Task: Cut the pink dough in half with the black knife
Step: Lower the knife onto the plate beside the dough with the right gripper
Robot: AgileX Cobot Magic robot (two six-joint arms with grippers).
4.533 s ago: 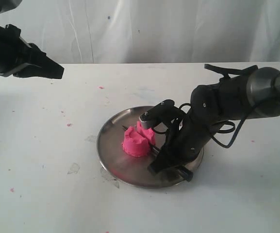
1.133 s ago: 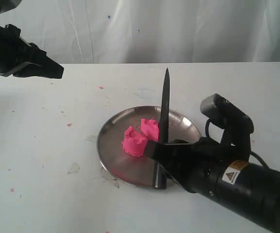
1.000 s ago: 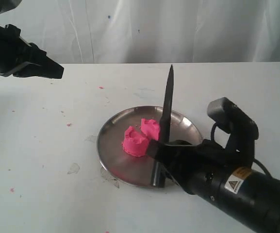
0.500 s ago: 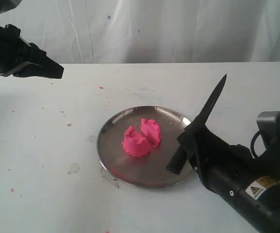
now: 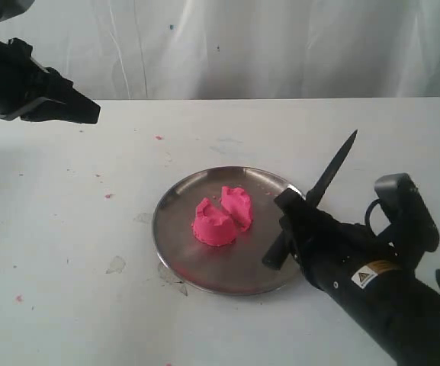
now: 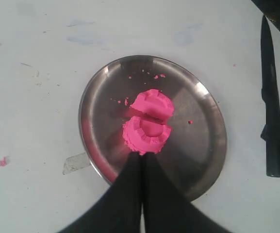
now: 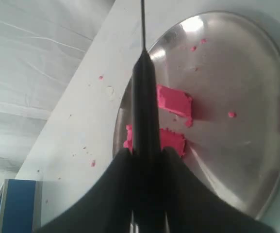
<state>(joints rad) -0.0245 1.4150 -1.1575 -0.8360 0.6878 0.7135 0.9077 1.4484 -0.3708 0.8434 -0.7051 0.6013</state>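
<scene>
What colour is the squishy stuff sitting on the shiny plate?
Bright pink dough, seen best in the left wrist view.

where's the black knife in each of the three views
Exterior view: black knife right of the steel plate, tilted point-up, held in the right gripper.
Left wrist view: along the right edge, off the plate.
Right wrist view: centre, between the fingers.
Shared landmark: the pink dough, in two pieces.

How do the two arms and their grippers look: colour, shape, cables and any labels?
Both arms are matt black. The right arm is a thick round tube with a white label and yellow warning triangle, a grey camera block and a black cable loop. Its right gripper has smooth tapering fingers. The left gripper is angular and black.
</scene>
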